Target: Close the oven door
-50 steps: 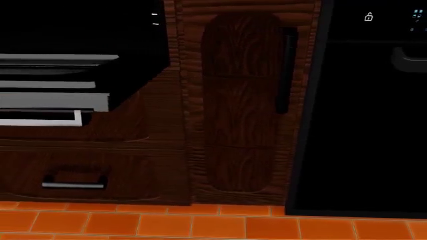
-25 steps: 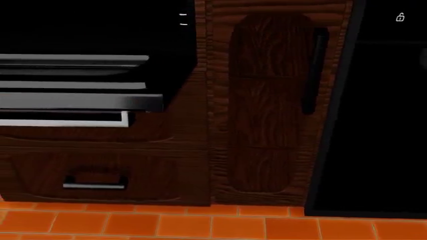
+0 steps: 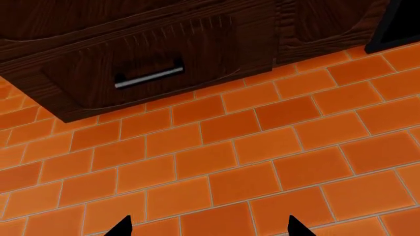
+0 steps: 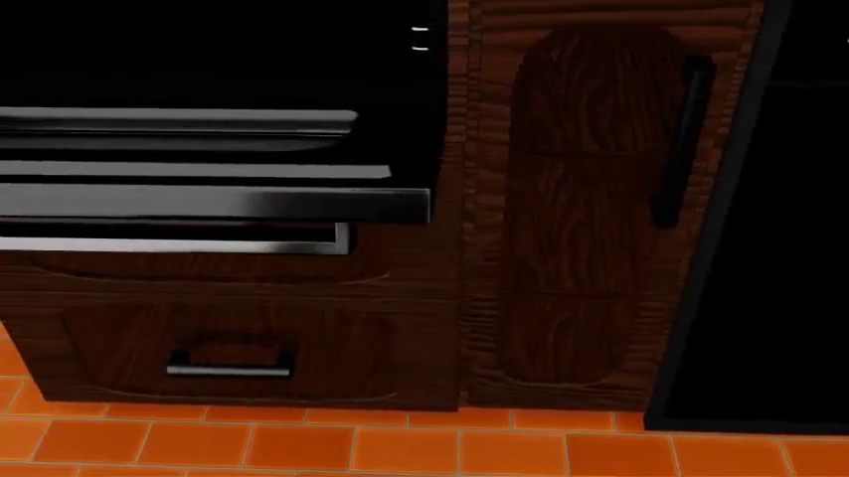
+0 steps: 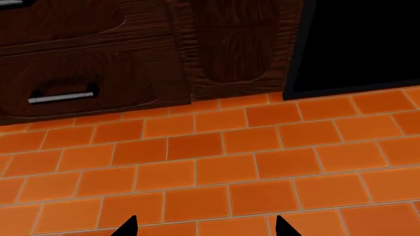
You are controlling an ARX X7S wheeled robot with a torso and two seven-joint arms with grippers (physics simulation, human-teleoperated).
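- One brown wooden drawer front (image 4: pixel 226 353) with a short steel bar handle (image 4: pixel 229 371) is seen directly below the oven; beside it stands one tall dark wooden cabinet door (image 4: pixel 591 209) with a black vertical handle (image 4: pixel 683 139), then one black appliance front (image 4: pixel 782 248) at the head view's right edge.
- An orange tiled floor (image 5: pixel 217 167) fills both wrist views; nothing is seen standing before the oven.
- The wide glossy black oven door (image 4: pixel 213 204) is seen at the head view's upper left, hanging open and projecting forward, its brushed-steel edge strip outward and one silver bar handle (image 4: pixel 173 243) beneath.
- The left gripper (image 3: pixel 206 227) and right gripper (image 5: pixel 204 226) are shown low over the tiles, each with two black fingertips apart and nothing between them.
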